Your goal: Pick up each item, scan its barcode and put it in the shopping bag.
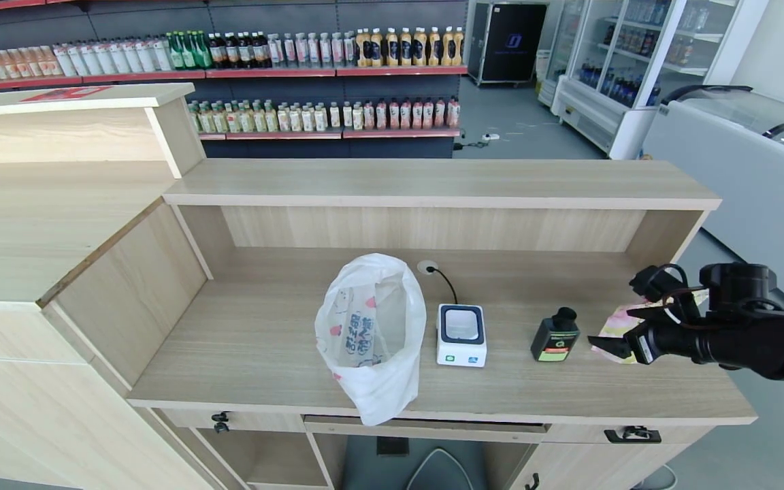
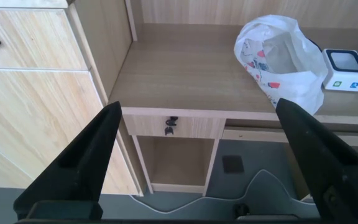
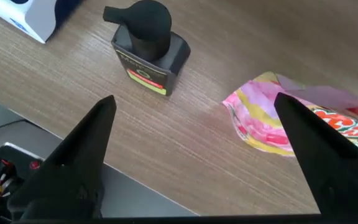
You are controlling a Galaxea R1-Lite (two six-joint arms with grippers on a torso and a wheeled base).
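Wooden counter (image 1: 263, 354) with a raised back ledge holds all the task items. White shopping bag (image 1: 371, 333) stands open near the front edge, mid-counter, its bottom sagging slightly over the edge; it is also seen in the left wrist view (image 2: 281, 56). Right gripper (image 1: 627, 314) hangs over the counter's right end above the snack packet, fingers spread wide, nothing held (image 3: 194, 102). Left gripper (image 2: 199, 104) sits off the counter's front left, facing the drawers and counter edge, fingers wide apart, empty. White scanner (image 1: 461, 335) sits just beside the bag on its right, with a cable running to a hole at the back. Pink snack packet (image 3: 272, 121) lies flat at the right end, partly hidden by the gripper in the head view. Black bottle (image 1: 555, 335) stands upright between scanner and packet, touching neither.
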